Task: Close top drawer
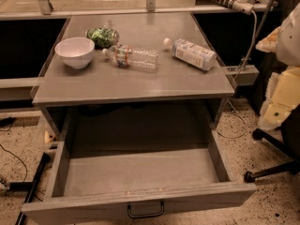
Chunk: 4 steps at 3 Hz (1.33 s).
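Note:
The top drawer [93, 203] is pulled far out from under the grey tabletop [140, 86], toward the bottom of the camera view. Its long plain grey tray is empty. A small dark wire handle [146, 211] sits centred on its front, at the lower edge of the view. My gripper is in view. A blurred pale shape [289, 34] fills the upper right edge; it is part of my arm.
On the tabletop are a white bowl [75, 51], a green can [103, 36], a clear bottle [131, 56] and a white bottle [191, 53], both lying down. A black chair base [272, 165] stands right of the drawer. A black bar [33, 186] and cables lie on the floor at left.

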Each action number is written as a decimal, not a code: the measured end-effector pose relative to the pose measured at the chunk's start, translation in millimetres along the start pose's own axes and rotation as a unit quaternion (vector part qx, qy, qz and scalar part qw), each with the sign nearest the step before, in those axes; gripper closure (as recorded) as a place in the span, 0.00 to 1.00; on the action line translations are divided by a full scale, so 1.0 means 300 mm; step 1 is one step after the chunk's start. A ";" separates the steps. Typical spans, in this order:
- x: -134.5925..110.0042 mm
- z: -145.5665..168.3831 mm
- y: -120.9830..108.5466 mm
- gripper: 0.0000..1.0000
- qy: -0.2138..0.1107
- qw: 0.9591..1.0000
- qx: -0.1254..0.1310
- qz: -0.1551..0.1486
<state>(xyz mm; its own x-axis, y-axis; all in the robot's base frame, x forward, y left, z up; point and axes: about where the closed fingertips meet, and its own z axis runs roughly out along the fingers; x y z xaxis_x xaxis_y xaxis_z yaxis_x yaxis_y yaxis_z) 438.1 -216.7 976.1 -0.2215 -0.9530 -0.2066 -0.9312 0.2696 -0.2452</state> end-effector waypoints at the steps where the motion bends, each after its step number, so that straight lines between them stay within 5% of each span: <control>1: 0.000 0.000 0.000 0.00 0.000 1.000 0.000 0.000; 3: -0.004 0.007 0.120 0.00 -0.028 0.998 0.020 -0.044; 4: 0.023 0.063 0.246 0.19 -0.069 0.995 0.020 -0.071</control>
<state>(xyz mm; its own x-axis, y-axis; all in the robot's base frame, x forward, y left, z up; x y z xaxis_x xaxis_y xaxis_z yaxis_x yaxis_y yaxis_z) 373.3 -200.6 938.6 -0.0452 -0.9547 -0.2943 -0.9373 0.1424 -0.3180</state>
